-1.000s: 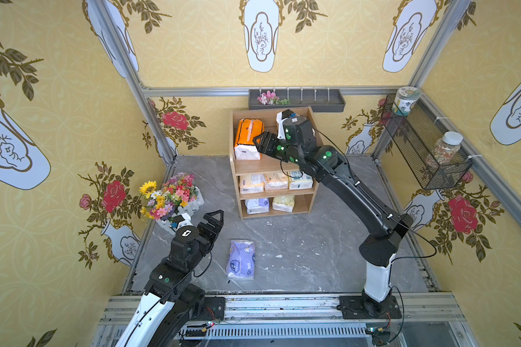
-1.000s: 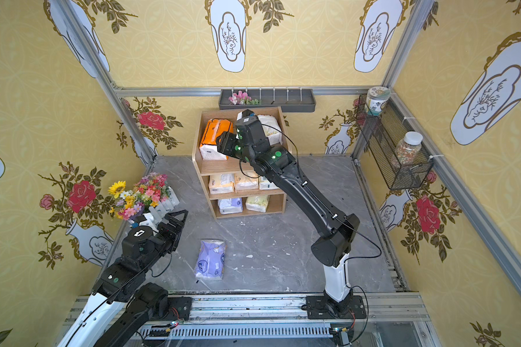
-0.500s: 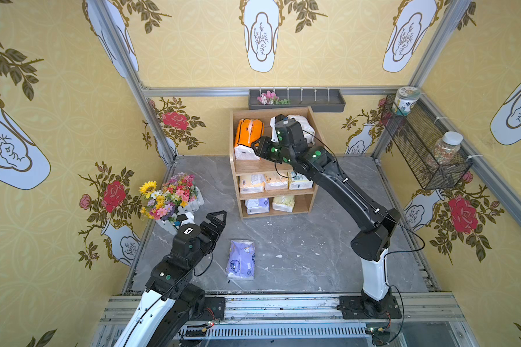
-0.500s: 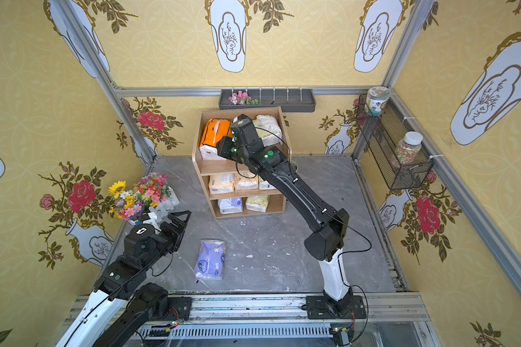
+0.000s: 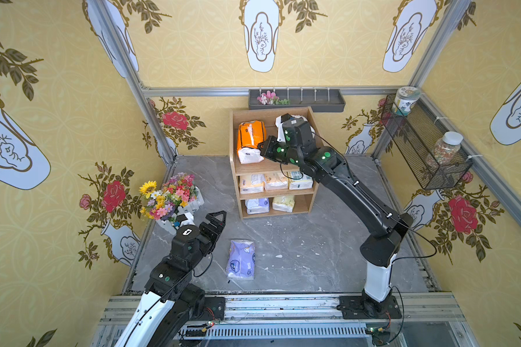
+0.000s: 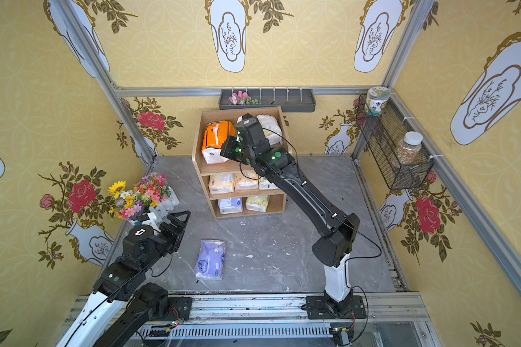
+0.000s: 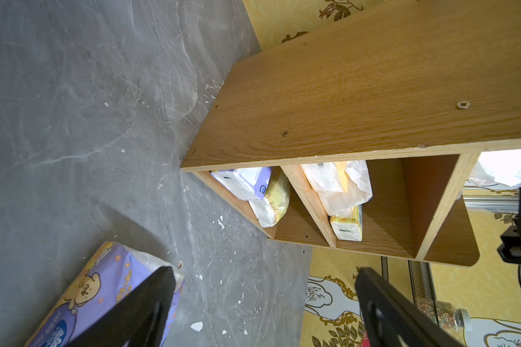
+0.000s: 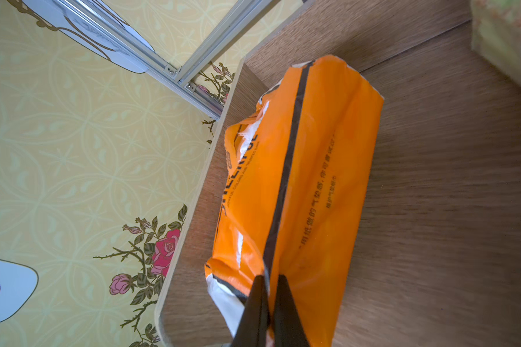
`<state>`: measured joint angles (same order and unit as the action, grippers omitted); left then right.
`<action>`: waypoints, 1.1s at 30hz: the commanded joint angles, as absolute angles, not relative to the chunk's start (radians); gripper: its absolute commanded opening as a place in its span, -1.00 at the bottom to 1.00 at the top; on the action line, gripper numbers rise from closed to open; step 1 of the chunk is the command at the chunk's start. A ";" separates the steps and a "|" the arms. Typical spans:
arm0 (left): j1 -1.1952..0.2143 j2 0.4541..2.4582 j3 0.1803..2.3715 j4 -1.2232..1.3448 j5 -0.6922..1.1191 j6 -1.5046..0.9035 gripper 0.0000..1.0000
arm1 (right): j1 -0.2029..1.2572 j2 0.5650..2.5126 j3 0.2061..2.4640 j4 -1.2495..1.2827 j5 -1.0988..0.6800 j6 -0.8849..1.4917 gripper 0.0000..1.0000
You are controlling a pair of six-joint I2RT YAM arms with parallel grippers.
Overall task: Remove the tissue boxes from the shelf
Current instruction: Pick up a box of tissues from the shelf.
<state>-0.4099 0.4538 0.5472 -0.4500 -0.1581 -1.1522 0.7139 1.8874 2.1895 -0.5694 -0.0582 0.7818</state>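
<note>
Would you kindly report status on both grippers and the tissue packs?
Right gripper shut on orange pack, shelf top tier. Left gripper open, over floor. Lavender pack already out. White pack alongside, not blocking.

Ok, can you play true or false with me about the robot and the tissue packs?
A lavender pack lies on the floor. True.
The right fingers are pinched shut on the orange pack. True.
The orange pack lies on the floor. False: it is on the shelf's top tier.
The left fingers are open and hold nothing. True.
The middle tier is empty. False: three packs sit there.
</note>
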 commanded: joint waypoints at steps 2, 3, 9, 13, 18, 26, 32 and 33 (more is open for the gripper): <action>-0.409 0.458 0.544 -0.434 -0.160 -1.146 0.99 | 0.725 1.798 2.095 -0.455 -0.078 0.788 -1.00; -0.409 0.461 0.544 -0.429 -0.160 -1.147 0.99 | 0.730 1.771 2.064 -0.445 -0.077 0.785 -1.00; -0.408 0.482 0.577 -0.406 -0.145 -1.123 1.00 | 0.789 1.610 1.894 -0.455 -0.035 0.787 -1.00; -0.409 0.494 0.616 -0.407 -0.125 -1.096 1.00 | 0.841 1.483 1.772 -0.463 -0.022 0.751 -1.00; -0.409 0.493 0.626 -0.420 -0.066 -1.132 1.00 | 0.893 1.326 1.606 -0.535 -0.007 0.725 -1.00; -0.408 0.493 0.557 -0.257 0.163 -1.128 1.00 | 0.905 1.143 1.322 -0.566 -0.029 0.779 -1.00; -0.409 0.512 0.459 -0.049 0.288 -1.224 0.99 | 0.915 1.096 1.142 -0.445 -0.102 0.848 -1.00; -0.408 0.513 0.440 -0.011 0.306 -1.249 0.99 | 0.915 1.093 1.122 -0.427 -0.108 0.858 -1.00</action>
